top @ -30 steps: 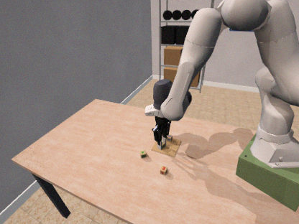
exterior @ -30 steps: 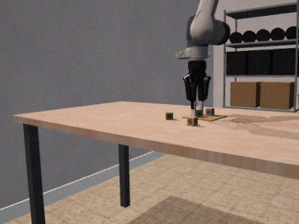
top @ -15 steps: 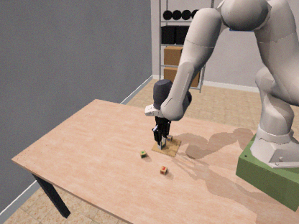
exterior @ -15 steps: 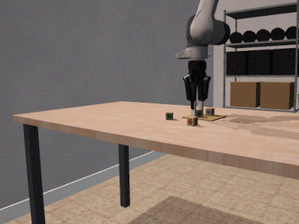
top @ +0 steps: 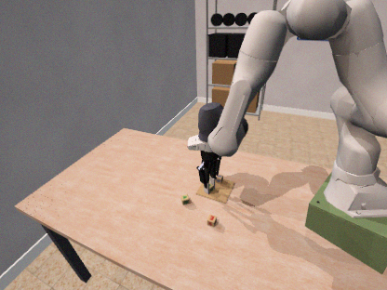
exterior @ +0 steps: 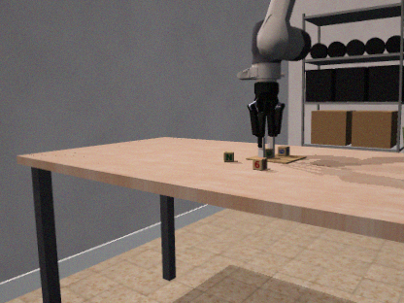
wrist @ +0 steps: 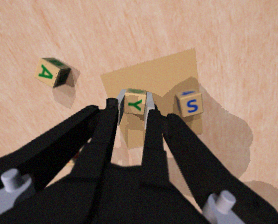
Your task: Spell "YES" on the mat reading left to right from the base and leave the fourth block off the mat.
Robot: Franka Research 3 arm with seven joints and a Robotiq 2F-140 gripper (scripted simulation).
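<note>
Jaws clenched on Y block (wrist: 134,103), still resting on mat (wrist: 165,72).

On the counter (top: 116,189) lies the mat (wrist: 165,70), and on it stand the Y block (wrist: 134,104) and, just beside it, the S block (wrist: 190,104). The tool (wrist: 134,111) stands over the mat with its fingers on both sides of the Y block. Off the mat, well apart from each other, lie the A block (wrist: 52,73) and a fourth block (top: 212,219).
</note>
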